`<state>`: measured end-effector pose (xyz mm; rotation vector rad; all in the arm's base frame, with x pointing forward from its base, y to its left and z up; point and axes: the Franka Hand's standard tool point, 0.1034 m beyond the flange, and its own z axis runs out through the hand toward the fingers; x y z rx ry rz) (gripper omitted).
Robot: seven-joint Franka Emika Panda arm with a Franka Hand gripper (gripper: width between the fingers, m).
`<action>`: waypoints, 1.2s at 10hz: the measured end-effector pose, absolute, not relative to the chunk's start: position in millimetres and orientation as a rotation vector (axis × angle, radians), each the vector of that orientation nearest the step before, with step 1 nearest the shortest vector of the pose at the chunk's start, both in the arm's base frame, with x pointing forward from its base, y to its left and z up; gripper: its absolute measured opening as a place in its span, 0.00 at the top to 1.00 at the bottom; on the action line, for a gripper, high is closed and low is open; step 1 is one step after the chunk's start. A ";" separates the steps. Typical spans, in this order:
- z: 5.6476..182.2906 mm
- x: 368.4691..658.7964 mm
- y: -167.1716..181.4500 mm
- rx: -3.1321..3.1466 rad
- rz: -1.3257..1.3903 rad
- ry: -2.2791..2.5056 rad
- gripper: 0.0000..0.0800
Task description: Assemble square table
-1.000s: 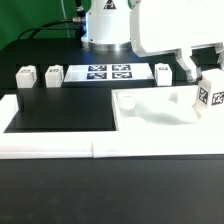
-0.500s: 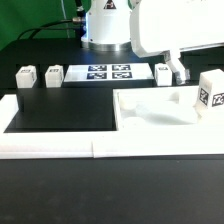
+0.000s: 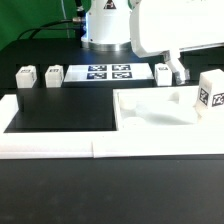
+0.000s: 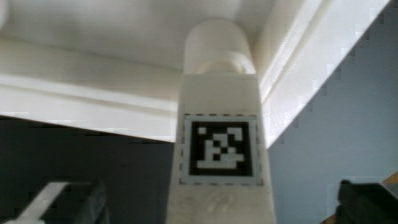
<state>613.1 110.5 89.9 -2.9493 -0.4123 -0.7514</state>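
Observation:
The white square tabletop lies flat at the exterior view's right, against the border wall. One white tagged leg stands upright at its right end. In the wrist view this leg runs up the middle toward the tabletop's edge. My gripper is just up and left of the leg. It is open: the dark fingers stand well apart with gaps to the leg. Three more legs stand at the back: two at the left and one near the gripper.
The marker board lies at the back centre in front of the robot base. The long low white border wall runs along the front and up the left side around a black mat.
The gripper has opened. The leg now stands free, showing its full height. The gripper has opened further in the last half second.

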 end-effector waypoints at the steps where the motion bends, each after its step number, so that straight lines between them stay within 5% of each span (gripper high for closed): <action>1: 92.5 618.8 110.6 -2.959 -0.699 -0.415 0.19; 3: 105.2 636.8 110.4 -2.963 -0.666 -0.417 0.19; 12: 87.2 617.3 118.2 -2.974 0.208 -0.416 0.19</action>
